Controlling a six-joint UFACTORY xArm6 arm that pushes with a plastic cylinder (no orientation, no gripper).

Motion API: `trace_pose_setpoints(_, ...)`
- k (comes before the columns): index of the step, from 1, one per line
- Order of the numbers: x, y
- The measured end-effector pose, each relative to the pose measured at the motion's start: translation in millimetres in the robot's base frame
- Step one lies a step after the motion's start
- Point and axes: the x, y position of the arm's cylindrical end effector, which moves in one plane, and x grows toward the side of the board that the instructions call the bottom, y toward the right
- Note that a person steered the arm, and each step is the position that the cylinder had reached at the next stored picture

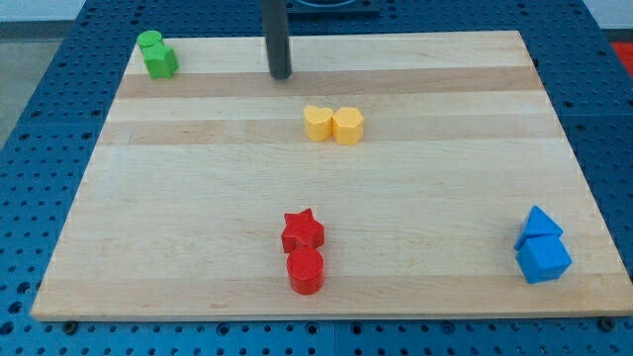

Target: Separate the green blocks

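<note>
Separation is not begun, we judge: green cylinder (pixel 149 42) and green star (pixel 162 62) touch at the worktop's (pixel 198 247) ten o'clock corner, our tip (pixel 281 74) well apart at their three o'clock, with no gripper to report.

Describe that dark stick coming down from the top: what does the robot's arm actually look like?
Only a straight rod shows: dark grey to black, round and smooth, with no visible cables or markings. My tip is its blunt lower end, resting on the pale wooden board. The rest of the arm is cut off above the view.
</note>
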Motion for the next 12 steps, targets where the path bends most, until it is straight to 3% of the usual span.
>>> trace_pose_setpoints(1, 45, -71)
trace_pose_setpoints(3, 30, -217)
trace_pose_setpoints(5, 27, -219)
trace_pose_setpoints(7, -55, -218)
trace_pose_setpoints(8, -62, -218)
trace_pose_setpoints(9, -110, -218)
trace_pose_setpoints(12, -104, -186)
